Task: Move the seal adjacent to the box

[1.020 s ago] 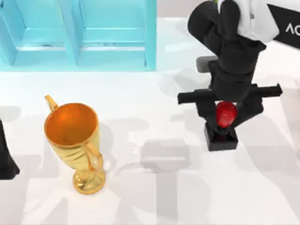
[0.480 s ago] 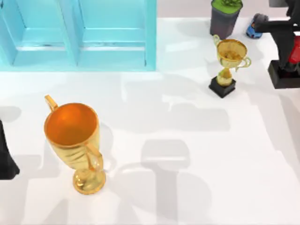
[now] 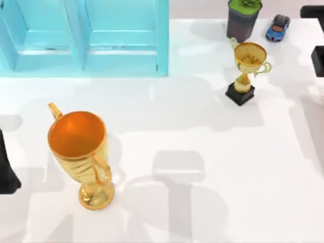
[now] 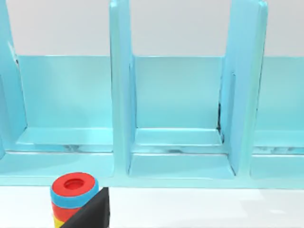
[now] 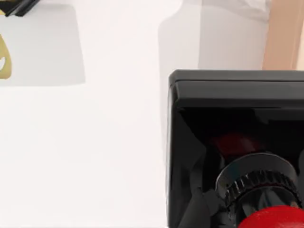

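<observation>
The seal is close up in the right wrist view, with its black square base and glossy red knob nearest the camera. In the top view, its black base is cut off by the picture's right edge. A black part of my right gripper shows just behind it, and the gripper holds the seal above the white table. A tan panel stands just beyond the seal; it looks like the side of the box. My left gripper is parked at the left edge.
A cyan shelf unit spans the back left. A large gold trophy stands front left. A small gold trophy, a dark plant pot and a blue toy car stand back right. A coloured ring stack stands before the shelf.
My right gripper has carried the seal from the table's right-centre to the far right, uncovering the small trophy, pot and car. The left arm has not moved.
</observation>
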Available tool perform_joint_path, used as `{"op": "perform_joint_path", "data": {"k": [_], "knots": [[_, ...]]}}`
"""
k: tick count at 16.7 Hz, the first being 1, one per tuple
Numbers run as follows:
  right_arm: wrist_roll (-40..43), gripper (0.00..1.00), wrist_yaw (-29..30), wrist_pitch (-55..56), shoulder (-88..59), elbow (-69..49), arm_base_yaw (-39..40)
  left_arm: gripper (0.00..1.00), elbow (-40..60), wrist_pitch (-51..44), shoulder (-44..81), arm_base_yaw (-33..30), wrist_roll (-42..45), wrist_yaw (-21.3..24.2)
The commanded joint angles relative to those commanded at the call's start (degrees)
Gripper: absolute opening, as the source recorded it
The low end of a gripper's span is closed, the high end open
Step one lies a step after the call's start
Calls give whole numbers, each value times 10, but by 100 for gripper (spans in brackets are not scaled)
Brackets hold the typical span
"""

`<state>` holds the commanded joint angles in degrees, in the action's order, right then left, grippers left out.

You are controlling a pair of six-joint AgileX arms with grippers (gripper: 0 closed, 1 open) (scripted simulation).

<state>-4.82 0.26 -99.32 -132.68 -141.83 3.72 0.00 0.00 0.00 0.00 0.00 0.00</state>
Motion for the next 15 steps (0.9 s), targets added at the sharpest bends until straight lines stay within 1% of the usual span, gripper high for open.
{"op": "perform_joint_path", "data": {"k": [2,4,10,12,15], "knots": [[0,0,0,9,3,9,0,100,0,0,0,0,0,0],[-1,0,0,39,13,43,-1,100,0,0,0,0,0,0],[-1,0,-1,165,47,217,0,100,0,0,0,0,0,0],[0,0,-1,188,52,242,0,100,0,0,0,0,0,0],[0,0,-1,191,53,244,0,100,0,0,0,0,0,0]]}}
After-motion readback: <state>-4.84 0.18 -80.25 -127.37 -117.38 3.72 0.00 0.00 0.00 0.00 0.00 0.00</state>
